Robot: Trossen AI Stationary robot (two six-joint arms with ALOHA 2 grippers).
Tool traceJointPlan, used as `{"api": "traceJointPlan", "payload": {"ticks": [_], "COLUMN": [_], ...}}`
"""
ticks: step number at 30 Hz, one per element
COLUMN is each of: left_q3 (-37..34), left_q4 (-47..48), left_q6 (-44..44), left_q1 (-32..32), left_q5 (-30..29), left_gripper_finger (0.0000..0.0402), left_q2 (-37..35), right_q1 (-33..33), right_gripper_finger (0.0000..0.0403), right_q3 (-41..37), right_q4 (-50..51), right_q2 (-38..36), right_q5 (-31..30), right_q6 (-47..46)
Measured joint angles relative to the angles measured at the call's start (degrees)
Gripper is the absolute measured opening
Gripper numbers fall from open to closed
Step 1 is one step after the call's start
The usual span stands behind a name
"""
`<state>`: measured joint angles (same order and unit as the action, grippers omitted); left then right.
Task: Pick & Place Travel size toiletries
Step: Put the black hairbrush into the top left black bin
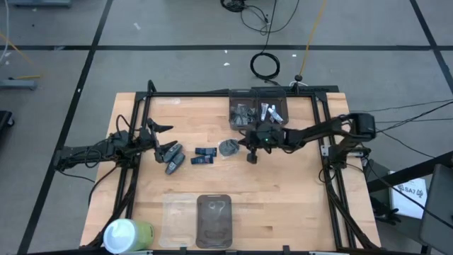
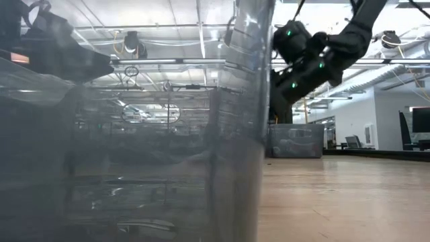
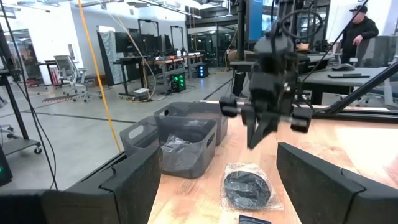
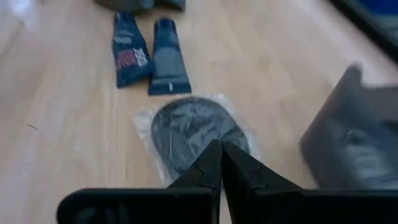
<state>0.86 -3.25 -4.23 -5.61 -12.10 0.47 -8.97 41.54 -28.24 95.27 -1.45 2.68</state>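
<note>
A dark grey round flat packet [image 1: 228, 147] lies flat on the wooden table; it also shows in the right wrist view [image 4: 180, 127] and the left wrist view [image 3: 247, 186]. Two dark blue packs [image 1: 204, 156] lie left of it, side by side [image 4: 149, 56]. Two grey oblong bottles [image 1: 173, 159] lie farther left. My right gripper [image 1: 252, 156] is shut and empty, its tips [image 4: 219, 148] just above the packet's right side; the left wrist view [image 3: 254, 140] shows it clear of the table. My left gripper [image 1: 161, 139] is open and empty beside the grey bottles.
Two dark bins [image 1: 256, 112] with toiletries inside stand at the far edge behind my right arm. A see-through bin [image 1: 214, 221] sits at the near edge and fills the left part of the low view [image 2: 134, 134]. A white-and-green cylinder [image 1: 127, 235] lies near left. A person [image 3: 360, 28] stands beyond the table.
</note>
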Motion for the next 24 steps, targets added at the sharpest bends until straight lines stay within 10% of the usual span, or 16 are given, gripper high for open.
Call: {"api": "traceJointPlan", "payload": {"ticks": [9,24], "left_q3": [0.0,0.0], "left_q4": [0.0,0.0], "left_q6": [0.0,0.0], "left_q1": [0.0,0.0], "left_q5": [0.0,0.0], "left_gripper_finger": [0.0310,0.0310], "left_q2": [0.0,0.0], "right_q1": [0.0,0.5], "right_gripper_finger": [0.0042,0.0231], "right_q3": [0.0,0.0], "right_q4": [-2.4,-1.1], "right_q2": [5.9,4.5], "right_q5": [0.0,0.2], "right_q6": [-2.6,-5.2]}}
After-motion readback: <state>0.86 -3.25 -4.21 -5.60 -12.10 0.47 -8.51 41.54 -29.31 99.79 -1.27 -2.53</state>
